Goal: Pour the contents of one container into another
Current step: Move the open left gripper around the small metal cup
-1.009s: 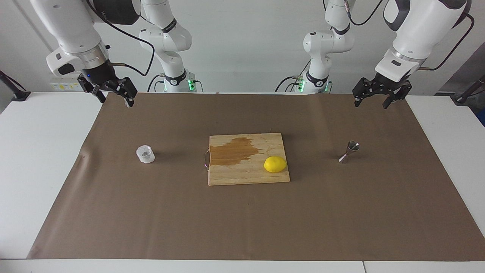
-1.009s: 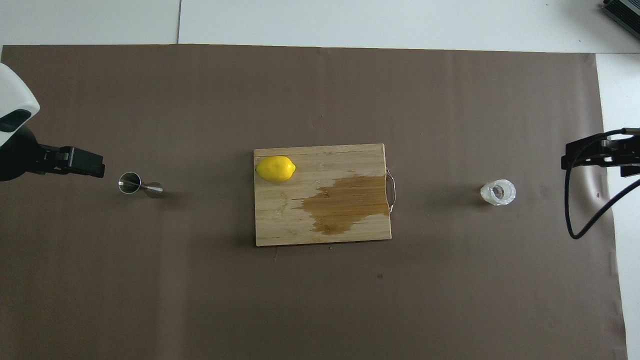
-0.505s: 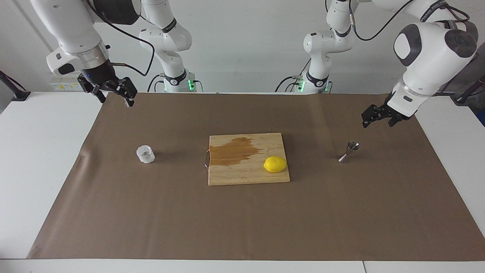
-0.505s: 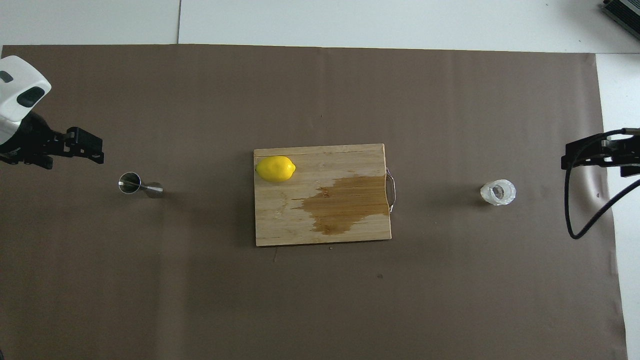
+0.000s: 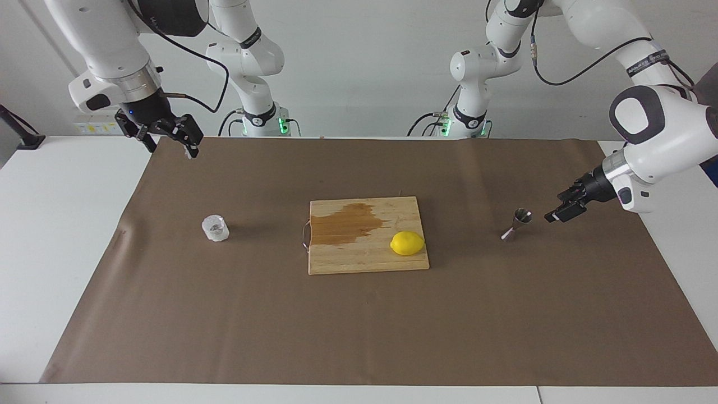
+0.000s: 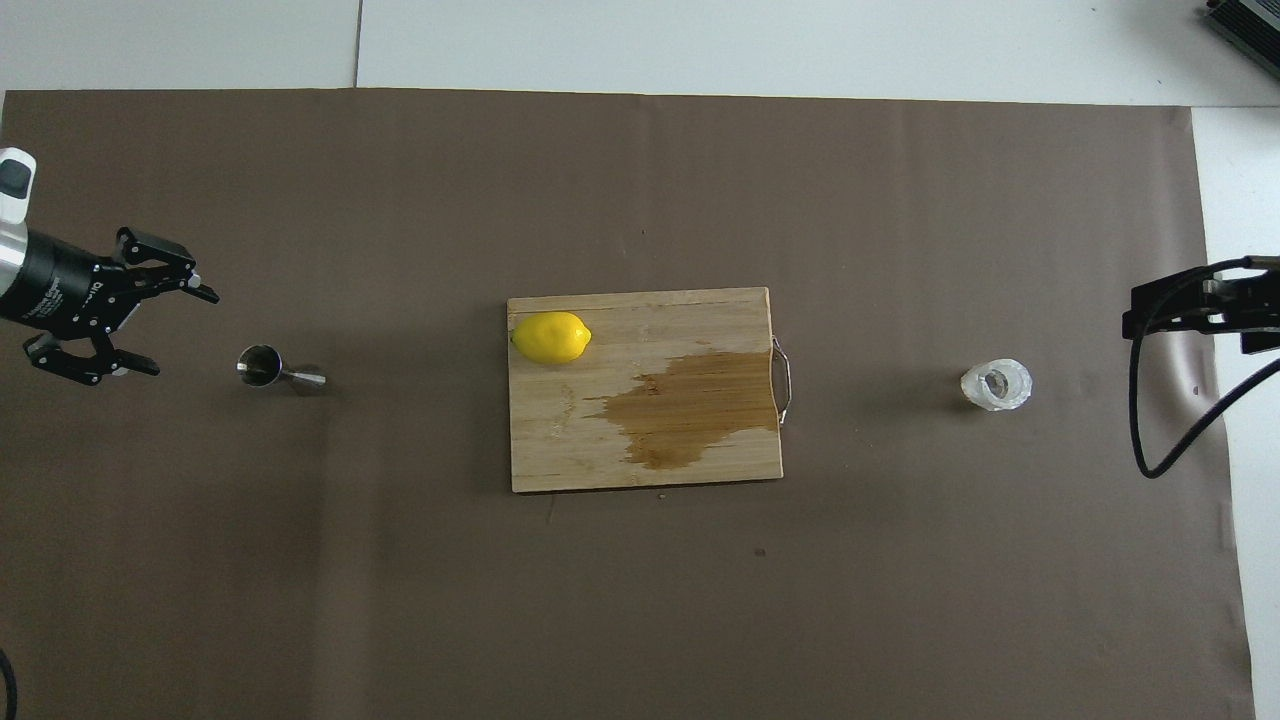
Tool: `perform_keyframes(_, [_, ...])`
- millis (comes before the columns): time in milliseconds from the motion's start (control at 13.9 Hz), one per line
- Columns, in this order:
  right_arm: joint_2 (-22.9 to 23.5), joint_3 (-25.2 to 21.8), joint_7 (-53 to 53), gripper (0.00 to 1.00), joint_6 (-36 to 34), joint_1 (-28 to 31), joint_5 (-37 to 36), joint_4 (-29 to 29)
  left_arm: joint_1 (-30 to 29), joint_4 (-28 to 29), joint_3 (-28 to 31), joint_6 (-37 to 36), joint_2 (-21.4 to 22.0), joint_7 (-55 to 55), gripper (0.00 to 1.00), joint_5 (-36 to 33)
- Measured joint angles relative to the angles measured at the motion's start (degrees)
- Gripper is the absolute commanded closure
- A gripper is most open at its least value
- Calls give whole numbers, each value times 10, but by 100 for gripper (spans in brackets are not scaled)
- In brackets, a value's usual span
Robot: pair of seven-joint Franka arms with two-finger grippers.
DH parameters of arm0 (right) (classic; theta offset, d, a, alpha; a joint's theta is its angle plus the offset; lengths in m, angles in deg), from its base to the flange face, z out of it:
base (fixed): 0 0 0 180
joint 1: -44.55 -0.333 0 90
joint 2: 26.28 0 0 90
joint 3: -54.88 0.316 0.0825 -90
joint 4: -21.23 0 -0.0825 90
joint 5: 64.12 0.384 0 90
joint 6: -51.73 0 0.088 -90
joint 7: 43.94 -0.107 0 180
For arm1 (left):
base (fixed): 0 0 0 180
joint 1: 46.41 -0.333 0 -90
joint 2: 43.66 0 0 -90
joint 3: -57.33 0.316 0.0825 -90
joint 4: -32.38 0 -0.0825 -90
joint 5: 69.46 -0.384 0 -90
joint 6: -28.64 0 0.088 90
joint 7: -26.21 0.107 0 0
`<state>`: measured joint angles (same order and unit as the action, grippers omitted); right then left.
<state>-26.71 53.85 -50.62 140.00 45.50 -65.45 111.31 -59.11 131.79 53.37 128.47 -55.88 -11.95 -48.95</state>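
The steel jigger (image 5: 519, 221) (image 6: 270, 367) stands upright on the brown paper toward the left arm's end of the table. My left gripper (image 5: 563, 211) (image 6: 185, 333) is above and to the side of it, tilted a little with its open jaws pointing mostly down, a short gap away and holding nothing. The textured clear glass cup (image 5: 216, 228) (image 6: 996, 385) stands toward the right arm's end. My right gripper (image 5: 168, 143) (image 6: 1195, 310) waits open and high over the paper's side edge, well apart from the cup.
A wooden cutting board (image 5: 364, 264) (image 6: 560, 440) with a wet brown stain lies mid-table between the two containers. A lemon (image 5: 407, 243) (image 6: 551, 337) rests on its corner nearest the jigger. Brown paper (image 5: 359, 336) covers the table.
The left arm has come down and turned its gripper, still above the jigger's level, close beside it. The right arm, cup, jigger, board and lemon have not moved.
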Motion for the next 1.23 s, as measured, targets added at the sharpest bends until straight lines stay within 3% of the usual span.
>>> perform_keyframes(216, [0,0,0,0,0,0,0,0,-27,104,0,76,28,-95,0,108])
perform_keyframes(505, [0,0,0,0,0,0,0,0,-61,221,1,112,87,-160,0,213])
perform_keyframes(721, [0,0,0,0,0,0,0,0,-79,266,1,148,110,-193,0,260])
perform_keyframes(1225, [0,0,0,0,0,0,0,0,-79,341,-3,219,121,-242,0,391])
